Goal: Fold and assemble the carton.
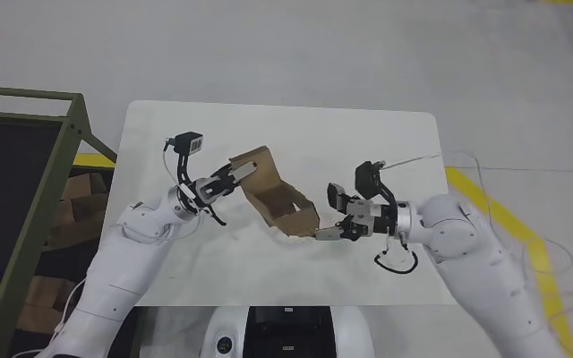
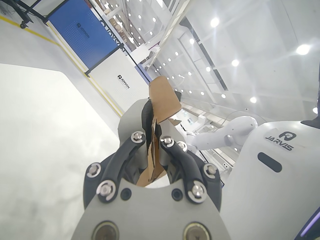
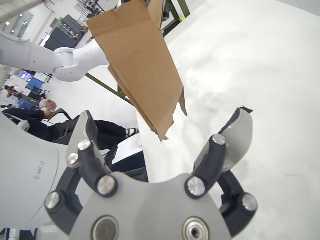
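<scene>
A brown cardboard carton (image 1: 273, 192), partly opened out, is over the middle of a white table (image 1: 385, 143). The left gripper (image 1: 235, 176) is clamped on a flap at the carton's left end, with cardboard pinched between its fingers (image 2: 147, 112). The right gripper (image 1: 329, 215) is spread wide just beside the carton's opposite corner. That corner points into the gap between the gripper's fingers (image 3: 87, 123).

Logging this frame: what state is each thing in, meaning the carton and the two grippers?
carton: partly opened, flaps loose, not yet assembled.
left gripper: shut on one flap of the carton.
right gripper: open, at the carton's other end, not gripping it.
</scene>
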You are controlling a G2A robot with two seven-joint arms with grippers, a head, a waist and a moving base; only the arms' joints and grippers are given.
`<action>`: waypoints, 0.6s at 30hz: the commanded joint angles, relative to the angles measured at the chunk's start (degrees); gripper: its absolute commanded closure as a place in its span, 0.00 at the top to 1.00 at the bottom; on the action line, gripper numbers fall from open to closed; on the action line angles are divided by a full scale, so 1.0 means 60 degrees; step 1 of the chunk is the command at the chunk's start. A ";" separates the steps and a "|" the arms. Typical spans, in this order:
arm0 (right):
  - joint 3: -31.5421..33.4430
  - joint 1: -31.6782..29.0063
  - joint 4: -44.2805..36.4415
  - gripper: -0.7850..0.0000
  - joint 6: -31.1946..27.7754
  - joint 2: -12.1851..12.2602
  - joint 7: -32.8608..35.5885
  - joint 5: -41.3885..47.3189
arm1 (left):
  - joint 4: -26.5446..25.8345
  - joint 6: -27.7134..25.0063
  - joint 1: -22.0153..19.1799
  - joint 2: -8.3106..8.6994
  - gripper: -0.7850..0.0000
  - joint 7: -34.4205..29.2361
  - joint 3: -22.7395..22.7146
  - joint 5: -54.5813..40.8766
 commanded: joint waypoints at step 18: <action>-0.0975 0.0027 -0.1067 1.00 0.0986 -0.0184 -0.1251 -0.2625 | 0.0119 0.0523 -0.0180 -0.0152 0.00 0.0698 0.0301 0.0098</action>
